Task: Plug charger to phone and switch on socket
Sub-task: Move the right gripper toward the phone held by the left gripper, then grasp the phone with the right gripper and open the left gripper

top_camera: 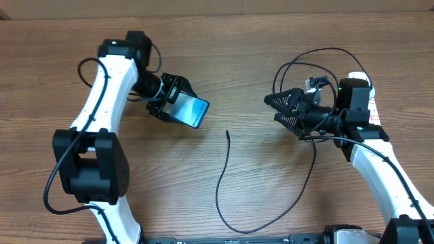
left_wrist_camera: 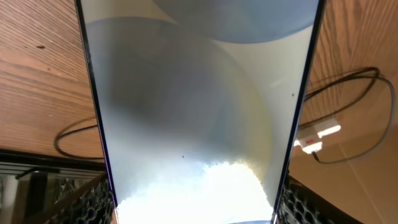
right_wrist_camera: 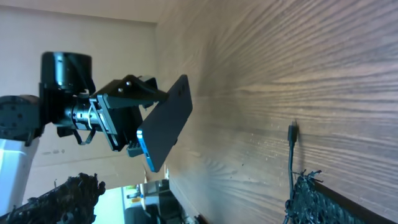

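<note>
Two grippers were at work. The left gripper (top_camera: 169, 104) was clamped on one end of the phone (top_camera: 192, 112), holding it tilted in the upper left-centre of the overhead view with its lit screen turned up. Whether its low corner touched the wood I could not tell. The right gripper (top_camera: 272, 108) stood wide and empty at upper right, pointing toward the phone across a gap.

The charger (top_camera: 218, 188) lay loose between them. Its tip was mid-frame, below and right of the phone, and the cable curved down and back up under the right arm. The socket (left_wrist_camera: 317, 132) showed as a small white block at the right of the left wrist view.

The tip was small and lay flat, so wide jaws could skid it or pinch it crooked. The phone, gripped at one end, might swing under a push. The looped cable could snag the arm.

The table (top_camera: 224, 41) was brown wood-grain, with a pale wall beyond.
</note>
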`<state>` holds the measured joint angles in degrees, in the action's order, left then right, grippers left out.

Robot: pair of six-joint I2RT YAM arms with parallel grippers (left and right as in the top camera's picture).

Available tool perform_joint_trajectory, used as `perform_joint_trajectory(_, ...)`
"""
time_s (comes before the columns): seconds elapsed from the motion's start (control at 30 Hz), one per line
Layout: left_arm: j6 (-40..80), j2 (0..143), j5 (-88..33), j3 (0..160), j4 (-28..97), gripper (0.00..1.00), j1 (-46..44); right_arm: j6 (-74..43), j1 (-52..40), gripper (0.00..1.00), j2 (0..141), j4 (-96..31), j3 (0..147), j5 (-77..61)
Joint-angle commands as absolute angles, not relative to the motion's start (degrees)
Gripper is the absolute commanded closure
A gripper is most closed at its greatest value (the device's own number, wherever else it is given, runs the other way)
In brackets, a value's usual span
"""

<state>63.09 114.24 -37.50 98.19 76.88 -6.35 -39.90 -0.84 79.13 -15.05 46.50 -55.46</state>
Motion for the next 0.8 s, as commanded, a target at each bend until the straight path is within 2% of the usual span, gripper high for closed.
perform_joint_trajectory(0.0, 68.9, 112.1, -36.9, 99.5, 75.3, 0.96, -9.0, -40.7, -3.2, 0.00, 79.2, -15.1, 47.6, -54.3)
perform_joint_trajectory(0.4, 82.7, 112.1, -33.6, 99.5, 71.3, 0.96, -16.5, -40.7, -11.6, 0.00, 79.2, -14.9, 47.6, -44.5)
perform_joint_trajectory(0.77, 87.7, 112.1, -31.9, 99.5, 67.1, 0.96, -21.4, -40.7, -16.3, 0.00, 79.2, -14.9, 47.6, -39.7)
